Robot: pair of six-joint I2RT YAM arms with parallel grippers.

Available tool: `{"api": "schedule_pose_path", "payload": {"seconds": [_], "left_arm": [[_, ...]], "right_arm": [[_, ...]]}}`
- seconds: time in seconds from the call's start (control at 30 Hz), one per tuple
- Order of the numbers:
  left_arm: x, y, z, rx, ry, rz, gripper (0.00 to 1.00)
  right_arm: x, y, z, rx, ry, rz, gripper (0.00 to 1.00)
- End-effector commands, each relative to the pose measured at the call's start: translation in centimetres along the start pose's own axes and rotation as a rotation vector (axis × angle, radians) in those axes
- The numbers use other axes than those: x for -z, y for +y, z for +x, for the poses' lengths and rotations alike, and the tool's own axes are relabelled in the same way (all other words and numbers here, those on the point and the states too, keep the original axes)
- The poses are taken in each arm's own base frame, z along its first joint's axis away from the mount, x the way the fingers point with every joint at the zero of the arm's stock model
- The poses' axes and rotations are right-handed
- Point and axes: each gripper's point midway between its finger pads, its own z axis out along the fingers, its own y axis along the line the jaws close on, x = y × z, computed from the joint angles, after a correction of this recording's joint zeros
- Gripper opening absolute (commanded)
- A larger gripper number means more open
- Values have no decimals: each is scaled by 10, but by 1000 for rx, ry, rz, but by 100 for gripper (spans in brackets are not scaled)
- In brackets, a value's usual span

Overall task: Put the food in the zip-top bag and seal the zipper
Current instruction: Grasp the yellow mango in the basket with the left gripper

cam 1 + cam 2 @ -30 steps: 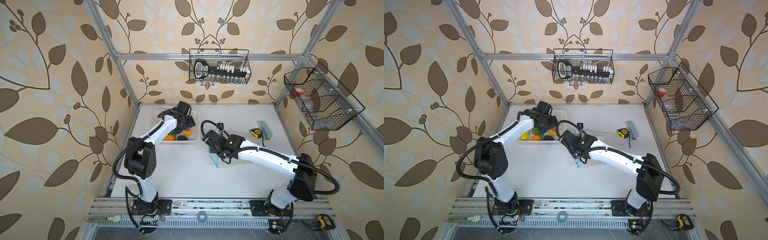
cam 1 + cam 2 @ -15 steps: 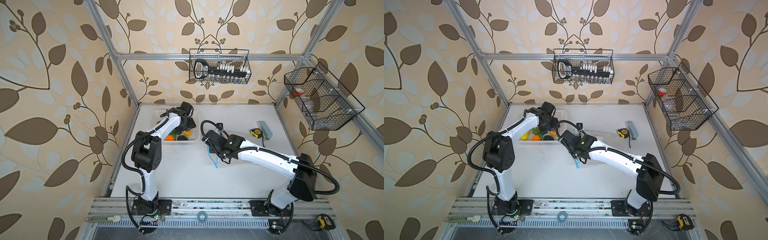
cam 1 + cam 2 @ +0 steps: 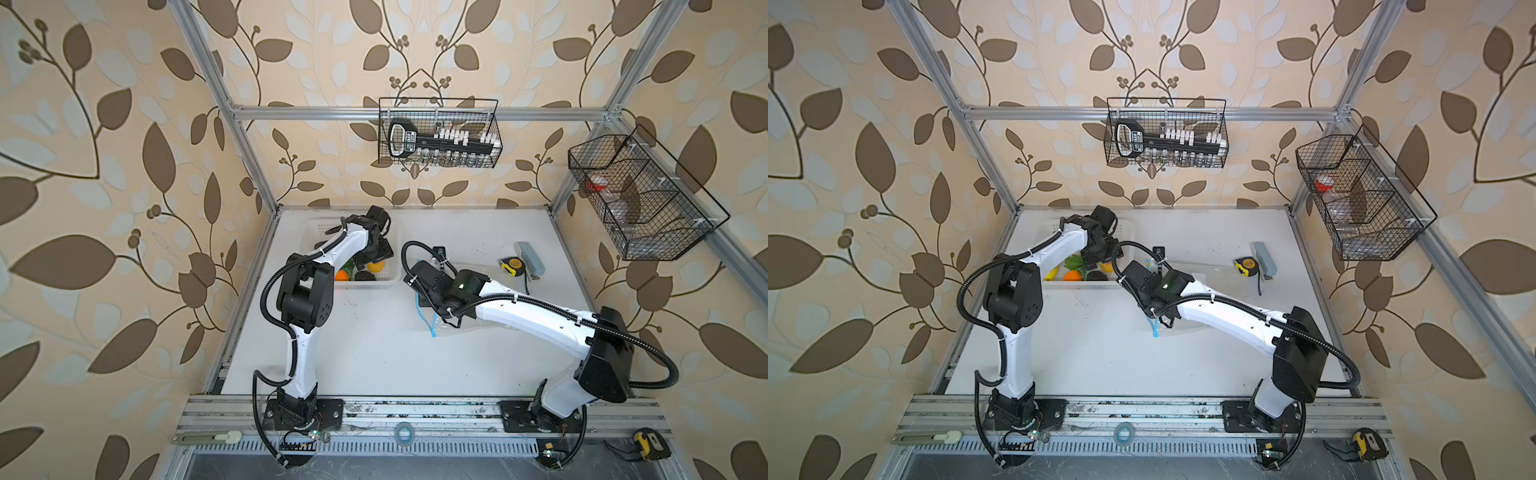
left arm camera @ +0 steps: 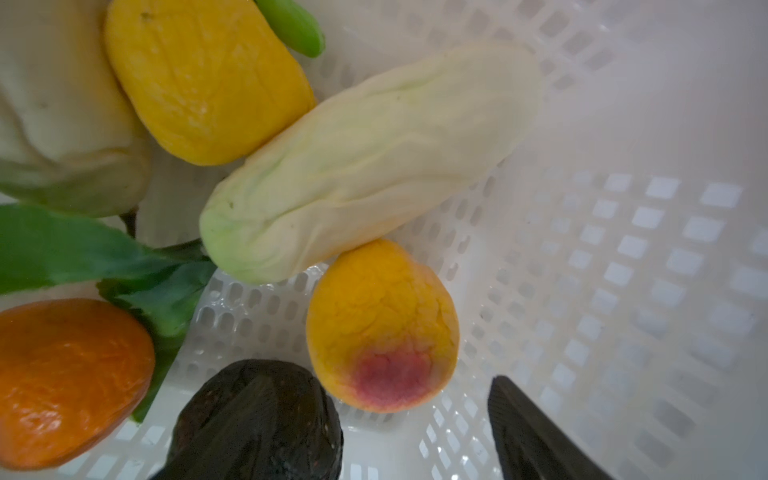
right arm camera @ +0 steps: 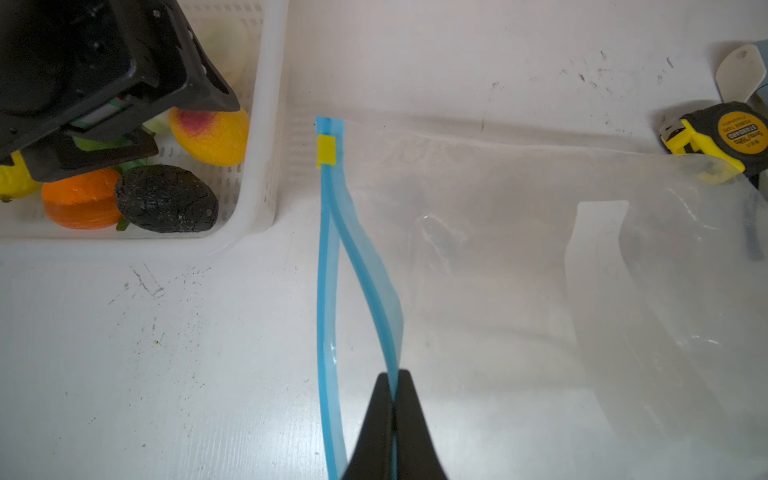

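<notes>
zipper [image 5: 326, 291]: blue, yellow end
peach [image 4: 382, 328]: yellow, red blush
orange [image 4: 66, 382]: orange
basket [image 4: 623, 257]: white
wall [image 3: 104, 166]: beige, brown leaves

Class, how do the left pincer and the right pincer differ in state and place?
The left pincer is open, gripping nothing; the right pincer is shut on the zipper. The left pincer is inside the white basket, over the peach; the right pincer is at the zip-top bag. Both are black.

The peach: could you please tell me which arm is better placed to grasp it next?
Left: the left end effector hovers open over the peach in the white basket; the right end effector is shut on the zipper.
</notes>
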Motion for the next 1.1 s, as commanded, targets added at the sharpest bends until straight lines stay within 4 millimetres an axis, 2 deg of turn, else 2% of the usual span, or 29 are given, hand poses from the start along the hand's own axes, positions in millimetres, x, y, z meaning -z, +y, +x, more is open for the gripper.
{"api": "schedule_pose_path", "payload": {"seconds": [0.0, 0.4, 0.53, 0.73, 1.07], "left_arm": [[1, -4, -4, -7, -11, -18, 80], [-25, -6, -4, -11, 19, -48, 79], [-28, -7, -4, -12, 20, -48, 74], [-25, -8, -5, -12, 17, -37, 66], [-4, -6, -5, -6, -14, -9, 57]], "right_arm": [[-1, -5, 3, 3, 7, 7, 0], [-5, -4, 6, 8, 16, 9, 0], [-7, -3, 7, 8, 19, 10, 0], [-7, -4, 8, 10, 20, 11, 0], [-7, -4, 7, 6, 19, 10, 0]]}}
